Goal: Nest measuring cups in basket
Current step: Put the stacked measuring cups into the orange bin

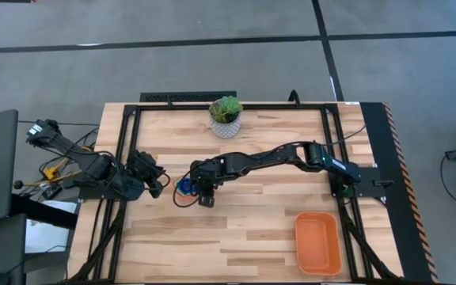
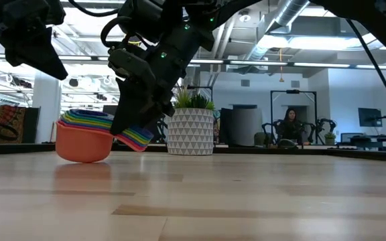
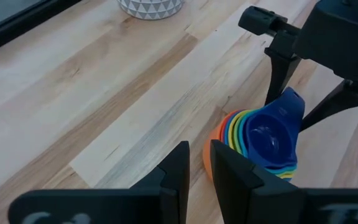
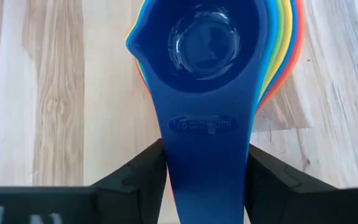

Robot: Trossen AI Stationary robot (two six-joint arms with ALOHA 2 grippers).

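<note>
The measuring cups (image 1: pixel 185 188) stand nested in one stack, dark blue innermost and orange outermost, on the table's middle left. In the low view the stack (image 2: pixel 84 137) rests on the orange cup's bottom, with the handles fanned out to one side. My right gripper (image 1: pixel 205 192) reaches in from the right and is shut on those handles. My left gripper (image 3: pixel 194 171) hovers left of the stack with its fingers shut and touches nothing. The orange basket (image 1: pixel 317 243) lies at the table's near right. My right gripper pinches the stacked handles between its two fingers, one on each side edge of the dark blue top handle (image 4: pixel 207 158). The fingers (image 4: pixel 135 183) come slanting down from above and lie along the handles. The stack's orange bottom (image 2: pixel 82 157) sits on the table.
A white patterned pot with a green plant (image 1: pixel 226 116) stands near the far edge, behind the stack. Bare wood lies between the stack and the basket. Black frame rails run along the table's edges. A person sits far off in the room (image 2: pixel 291 124).
</note>
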